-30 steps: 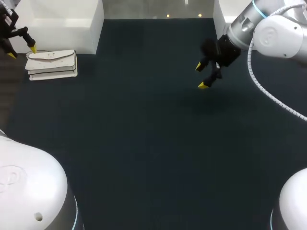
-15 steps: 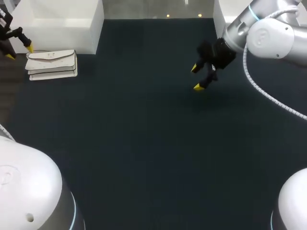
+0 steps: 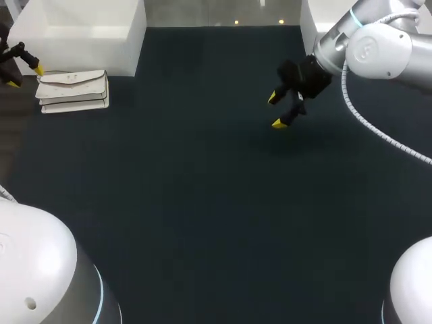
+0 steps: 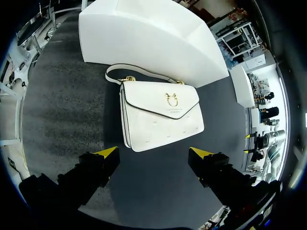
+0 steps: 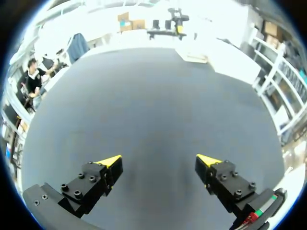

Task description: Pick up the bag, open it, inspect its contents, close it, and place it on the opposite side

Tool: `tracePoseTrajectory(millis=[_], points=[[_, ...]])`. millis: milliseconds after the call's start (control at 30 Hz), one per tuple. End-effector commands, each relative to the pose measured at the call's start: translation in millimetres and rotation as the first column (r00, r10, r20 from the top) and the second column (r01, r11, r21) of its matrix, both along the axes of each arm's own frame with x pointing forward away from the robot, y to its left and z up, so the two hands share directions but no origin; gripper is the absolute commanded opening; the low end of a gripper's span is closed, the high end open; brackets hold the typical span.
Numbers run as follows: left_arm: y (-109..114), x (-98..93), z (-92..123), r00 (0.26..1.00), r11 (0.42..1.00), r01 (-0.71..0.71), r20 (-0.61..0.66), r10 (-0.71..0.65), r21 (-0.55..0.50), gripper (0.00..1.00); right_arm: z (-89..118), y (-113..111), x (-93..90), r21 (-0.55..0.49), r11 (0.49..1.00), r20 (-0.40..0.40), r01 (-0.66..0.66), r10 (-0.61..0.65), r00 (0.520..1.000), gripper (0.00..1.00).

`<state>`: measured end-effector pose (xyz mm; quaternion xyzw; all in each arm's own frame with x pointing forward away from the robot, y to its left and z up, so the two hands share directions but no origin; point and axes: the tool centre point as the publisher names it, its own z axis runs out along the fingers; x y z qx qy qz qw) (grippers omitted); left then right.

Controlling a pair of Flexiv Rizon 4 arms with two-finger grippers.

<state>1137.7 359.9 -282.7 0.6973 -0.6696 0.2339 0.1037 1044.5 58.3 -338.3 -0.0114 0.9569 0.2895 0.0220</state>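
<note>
The white bag (image 3: 73,91) lay flat on the dark tabletop (image 3: 202,202) at its far left, flap shut over a gold clasp (image 4: 171,99), its strap (image 4: 125,71) lying beside the foot of a white block (image 3: 88,30) just behind it. The left tool (image 3: 25,76) hovered at the bag's outer side, fingers spread wide and gripping nothing; in its wrist view the bag sat just ahead of the yellow tips, apart from both. The right tool (image 3: 275,111) hung over bare tabletop right of the middle, well apart from the bag — also wide open and empty.
</note>
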Motion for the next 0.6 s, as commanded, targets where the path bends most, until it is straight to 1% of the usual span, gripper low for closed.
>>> tracePoseTrajectory(millis=[33, 267, 467, 600], points=[[6.0, 3.7, -15.7, 0.999, 0.997, -0.046, 0.001, 0.046, -0.07, 1.0, -0.4, 0.0, 1.2, 0.001, 1.0, -0.002, -0.001, 0.001, 1.0, 1.0], [1.3, 16.9, -27.5, 0.995, 0.986, -0.104, -0.005, 0.104, -0.132, 1.0, -0.4, 0.0, 1.2, 0.001, 1.0, -0.002, -0.001, 0.001, 1.0, 1.0], [2.2, 24.7, -35.6, 0.987, 0.971, -0.157, 0.002, 0.16, -0.183, 1.0, -0.4, 0.0, 1.2, 0.001, 1.0, -0.002, -0.001, 0.001, 1.0, 1.0], [4.1, 29.9, -40.0, 0.982, 0.962, -0.187, -0.009, 0.189, -0.198, 1.0, -0.4, 0.0, 1.2, 0.001, 1.0, -0.002, -0.001, 0.001, 1.0, 1.0]])
